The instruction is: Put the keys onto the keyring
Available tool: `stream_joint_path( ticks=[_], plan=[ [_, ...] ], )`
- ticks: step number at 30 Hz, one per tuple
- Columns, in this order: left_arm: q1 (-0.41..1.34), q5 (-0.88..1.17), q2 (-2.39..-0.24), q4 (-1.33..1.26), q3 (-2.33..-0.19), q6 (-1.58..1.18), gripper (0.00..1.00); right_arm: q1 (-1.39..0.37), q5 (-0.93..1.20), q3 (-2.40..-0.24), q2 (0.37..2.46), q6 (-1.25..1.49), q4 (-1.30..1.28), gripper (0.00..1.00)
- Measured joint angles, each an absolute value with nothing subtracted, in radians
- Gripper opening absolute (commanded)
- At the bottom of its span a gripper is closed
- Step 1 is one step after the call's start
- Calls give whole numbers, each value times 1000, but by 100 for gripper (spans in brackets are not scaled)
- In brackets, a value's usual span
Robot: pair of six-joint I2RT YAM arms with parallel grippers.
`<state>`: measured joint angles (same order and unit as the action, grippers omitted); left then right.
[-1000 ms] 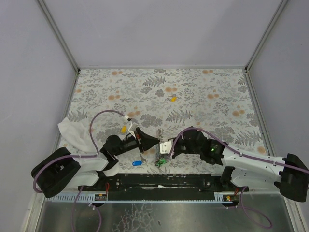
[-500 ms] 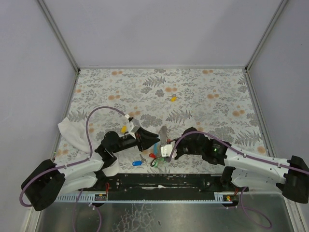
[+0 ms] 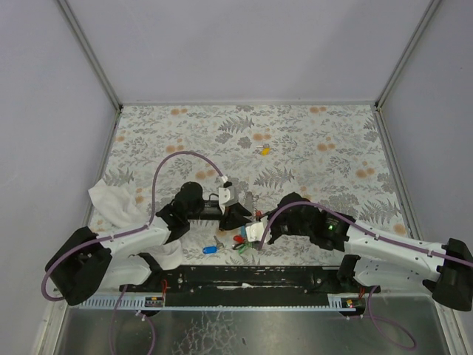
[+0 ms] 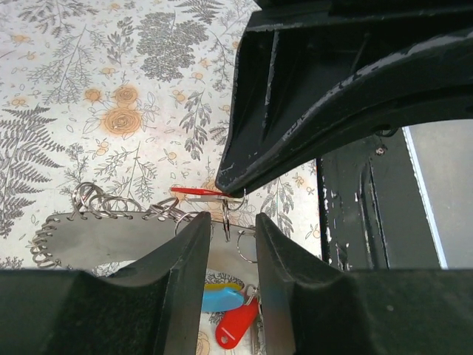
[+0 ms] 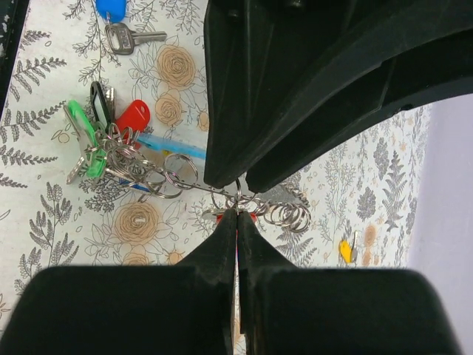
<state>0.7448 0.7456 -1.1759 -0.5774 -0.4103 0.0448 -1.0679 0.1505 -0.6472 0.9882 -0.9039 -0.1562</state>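
Right wrist view is showing the right tool (image 5: 238,216) pinching shut on a thin ring of the keyring (image 5: 140,174), its coloured cluster sitting just beside both tools near the desk (image 3: 310,148) front edge. The left tool (image 4: 228,225) is standing narrowly parted, a ring showing between its fingers. A blue key (image 3: 210,249) is lying nearby.

1. Left arm (image 3: 137,238): stretched low toward the right; left pincer (image 4: 232,222) tips slightly parted.
2. Right arm (image 3: 384,248): stretched low toward the left; right pincer (image 5: 238,216) tips pressed together.
3. Pincers nearly tip to tip.
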Motion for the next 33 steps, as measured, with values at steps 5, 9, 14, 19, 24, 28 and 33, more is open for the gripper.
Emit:
stream_joint_path(
  ticks=[5, 9, 14, 19, 24, 28, 33],
  plan=[
    [744, 797, -1215, -533, -438, 105, 24, -1068, 158, -652, 988, -911, -169, 0],
    [744, 821, -1239, -504, -449, 131, 17, -1068, 160, -652, 988, -914, -176, 0],
    [744, 823, -1245, -497, -449, 134, 0, -1068, 169, -652, 988, -914, -176, 0],
    [743, 802, -1241, -513, -443, 97, 0, -1068, 173, -652, 988, -913, -177, 0],
    [744, 734, -1217, -620, -387, -21, 0, -1068, 174, -652, 979, -903, -174, 0],
    [745, 657, -1199, -760, -323, -147, 0, -1068, 173, -651, 968, -881, -158, 0],
    [746, 565, -1204, -912, -260, -314, 0, -1068, 165, -625, 956, -855, -105, 0]
  ],
)
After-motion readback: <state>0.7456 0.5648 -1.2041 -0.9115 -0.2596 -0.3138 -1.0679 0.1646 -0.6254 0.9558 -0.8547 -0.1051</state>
